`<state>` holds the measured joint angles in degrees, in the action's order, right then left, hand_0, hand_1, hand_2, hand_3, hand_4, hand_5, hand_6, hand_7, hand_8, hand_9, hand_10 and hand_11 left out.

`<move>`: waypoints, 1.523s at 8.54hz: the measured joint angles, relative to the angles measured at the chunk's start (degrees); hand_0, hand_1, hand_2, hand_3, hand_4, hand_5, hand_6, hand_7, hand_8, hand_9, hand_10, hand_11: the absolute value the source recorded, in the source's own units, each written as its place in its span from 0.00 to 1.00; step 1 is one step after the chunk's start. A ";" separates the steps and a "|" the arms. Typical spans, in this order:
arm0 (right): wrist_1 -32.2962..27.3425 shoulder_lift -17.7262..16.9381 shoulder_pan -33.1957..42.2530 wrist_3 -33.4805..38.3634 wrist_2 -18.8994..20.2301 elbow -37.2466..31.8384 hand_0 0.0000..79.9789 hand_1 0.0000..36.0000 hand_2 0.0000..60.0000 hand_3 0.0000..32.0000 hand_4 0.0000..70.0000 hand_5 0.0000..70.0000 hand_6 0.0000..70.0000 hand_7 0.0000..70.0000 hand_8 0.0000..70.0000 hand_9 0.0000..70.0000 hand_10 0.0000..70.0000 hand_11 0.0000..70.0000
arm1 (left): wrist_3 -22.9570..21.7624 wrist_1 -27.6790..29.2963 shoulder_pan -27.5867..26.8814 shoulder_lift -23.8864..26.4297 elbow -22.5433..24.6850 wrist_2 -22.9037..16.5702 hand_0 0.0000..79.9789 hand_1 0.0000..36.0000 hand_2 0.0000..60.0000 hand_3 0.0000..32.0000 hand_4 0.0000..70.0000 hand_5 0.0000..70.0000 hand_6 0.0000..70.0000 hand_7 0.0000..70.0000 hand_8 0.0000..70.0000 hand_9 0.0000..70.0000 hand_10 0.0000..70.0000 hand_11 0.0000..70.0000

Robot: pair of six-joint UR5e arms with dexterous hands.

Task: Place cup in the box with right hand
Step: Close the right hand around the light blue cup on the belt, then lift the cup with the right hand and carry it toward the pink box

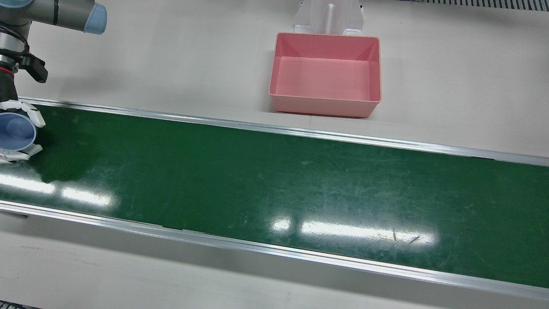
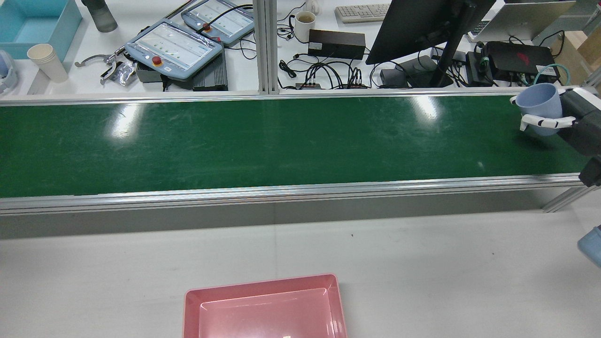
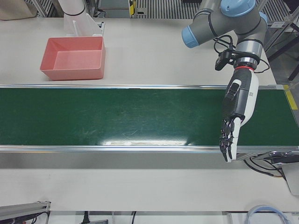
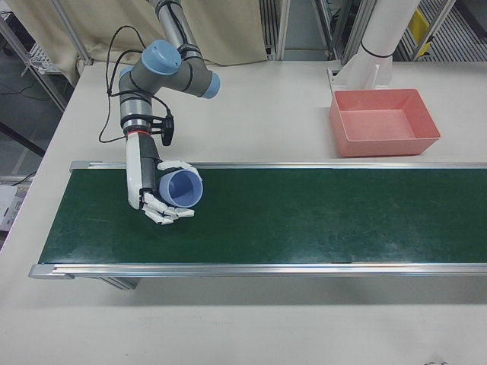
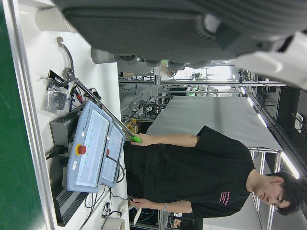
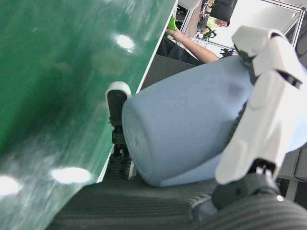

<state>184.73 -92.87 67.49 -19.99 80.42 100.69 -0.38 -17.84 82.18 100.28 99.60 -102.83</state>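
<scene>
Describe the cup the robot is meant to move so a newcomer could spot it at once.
Find the long green conveyor belt across the table, then follow it to the end away from the pink box. There the right hand holds a pale blue cup above the belt, white fingers wrapped around it; it is the only cup over the belt.

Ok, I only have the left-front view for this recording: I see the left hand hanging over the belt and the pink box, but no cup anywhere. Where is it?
Observer: The blue cup is in the right hand, fingers wrapped round it, above the green belt.
Operator: Is it resting on the belt?
Observer: In the rear view the cup appears lifted clear, upright with its mouth up.
Operator: Anything in the pink box?
Observer: No, the front view shows the pink box empty, on the table beyond the belt.
Operator: And the left hand?
Observer: The left hand holds nothing.
</scene>
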 measured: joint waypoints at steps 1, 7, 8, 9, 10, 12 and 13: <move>0.71 -0.08 0.56 -0.16 0.00 2.29 0.62 0.92 1.00 0.00 0.45 0.25 0.56 1.00 1.00 1.00 0.72 1.00 | 0.01 0.00 -0.02 0.00 -0.01 0.00 0.00 0.00 0.00 0.00 0.00 0.00 0.00 0.00 0.00 0.00 0.00 0.00; 17.62 4.52 -7.57 -14.91 -0.59 28.01 0.62 0.91 1.00 0.00 0.48 0.22 0.53 1.00 0.92 1.00 0.59 0.84 | 0.03 0.06 -0.03 0.00 -0.02 0.00 0.00 0.00 0.00 0.00 0.00 0.00 0.00 0.00 0.00 0.00 0.00 0.00; 20.46 5.96 -12.79 -18.75 -2.61 31.70 0.62 0.92 1.00 0.00 0.52 0.22 0.52 1.00 0.91 1.00 0.56 0.80 | 0.03 0.03 -0.04 0.00 -0.02 0.00 0.00 0.00 0.00 0.00 0.00 0.00 0.00 0.00 0.00 0.00 0.00 0.00; 22.10 7.01 -19.14 -22.40 -5.79 35.07 0.61 0.90 1.00 0.00 0.49 0.21 0.51 1.00 0.88 1.00 0.54 0.77 | 0.03 0.02 -0.03 0.00 0.01 0.00 0.00 0.00 0.00 0.00 0.00 0.00 0.00 0.00 0.00 0.00 0.00 0.00; 22.91 7.83 -25.90 -26.21 -9.26 37.81 0.61 0.88 1.00 0.00 0.46 0.21 0.50 1.00 0.87 1.00 0.53 0.76 | 0.03 0.01 -0.02 0.00 0.04 0.00 0.00 0.00 0.00 0.00 0.00 0.00 0.00 0.00 0.00 0.00 0.00 0.00; 23.39 9.71 -38.08 -32.32 -15.12 40.13 0.60 0.72 1.00 0.00 0.29 0.18 0.43 1.00 0.78 1.00 0.44 0.64 | 0.03 -0.03 0.00 0.00 0.06 0.00 0.00 0.00 0.00 0.00 0.00 0.00 0.00 0.00 0.00 0.00 0.00 0.00; 23.45 10.67 -43.28 -34.73 -17.64 40.28 0.60 0.65 0.80 0.00 0.14 0.15 0.31 1.00 0.57 0.92 0.29 0.45 | 0.03 -0.02 0.00 0.00 0.07 0.00 0.00 0.00 0.00 0.00 0.00 0.00 0.00 0.00 0.00 0.00 0.00 0.00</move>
<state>208.17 -82.20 24.21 -54.72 62.78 140.97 -0.35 -17.86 82.17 100.28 99.66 -102.83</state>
